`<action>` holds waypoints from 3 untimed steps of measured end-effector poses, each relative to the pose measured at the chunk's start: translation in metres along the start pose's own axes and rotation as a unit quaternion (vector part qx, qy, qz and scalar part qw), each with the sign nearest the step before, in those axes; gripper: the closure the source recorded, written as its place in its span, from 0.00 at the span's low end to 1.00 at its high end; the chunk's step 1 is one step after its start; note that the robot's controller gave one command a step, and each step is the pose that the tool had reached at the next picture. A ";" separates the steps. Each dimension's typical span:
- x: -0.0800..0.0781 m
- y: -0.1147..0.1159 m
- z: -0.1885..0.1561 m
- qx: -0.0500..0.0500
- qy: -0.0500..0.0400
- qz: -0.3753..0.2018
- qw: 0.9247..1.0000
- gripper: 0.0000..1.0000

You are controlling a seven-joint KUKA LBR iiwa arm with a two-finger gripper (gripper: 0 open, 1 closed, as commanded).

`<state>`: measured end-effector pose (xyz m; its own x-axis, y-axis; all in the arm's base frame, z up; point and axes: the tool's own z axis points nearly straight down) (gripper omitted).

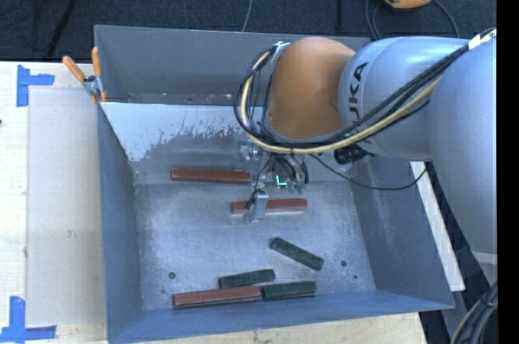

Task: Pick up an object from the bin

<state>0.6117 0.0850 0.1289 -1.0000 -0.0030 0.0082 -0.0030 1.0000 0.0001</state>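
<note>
**Grey bin, six flat bars, gripper down on the middle one**

- Grey metal bin point(117, 212): it is holding six loose bars, all lying flat on its floor.
- Long reddish-brown bar point(209, 174): it is lying level towards the back of the floor, left of centre.
- Front reddish-brown bar point(216, 297): it is lying along the front edge, almost level, with its right end touching the front right green bar.
- Front left green bar point(246, 279): dark, it is lying just above the front reddish-brown bar.
- Gripper point(258, 206): it is hanging straight down at mid-floor, with its tip meeting the left end of the short reddish-brown bar. Whether it is open or closed cannot be told.
- Short reddish-brown bar point(284, 205): it is lying level at mid-floor, sticking out to the right of the gripper.
- Front right green bar point(288, 290): dark, it is lying level near the front.
- Tilted green bar point(297, 253): dark, it is lying alone, slanting down to the right, between the short reddish-brown bar and the front group.
- Arm point(422, 99): silver with an orange cover point(312, 87), it is reaching in from the right.
</note>
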 end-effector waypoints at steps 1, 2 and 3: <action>-0.002 0.000 -0.003 0.000 -0.003 0.001 1.000 0.00; 0.007 -0.068 0.061 0.000 -0.002 0.033 0.999 0.00; 0.002 -0.057 0.059 0.000 -0.004 0.015 1.000 0.00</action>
<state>0.6089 0.0283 0.0694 -0.9996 0.0267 -0.0008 0.0267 0.9996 0.0001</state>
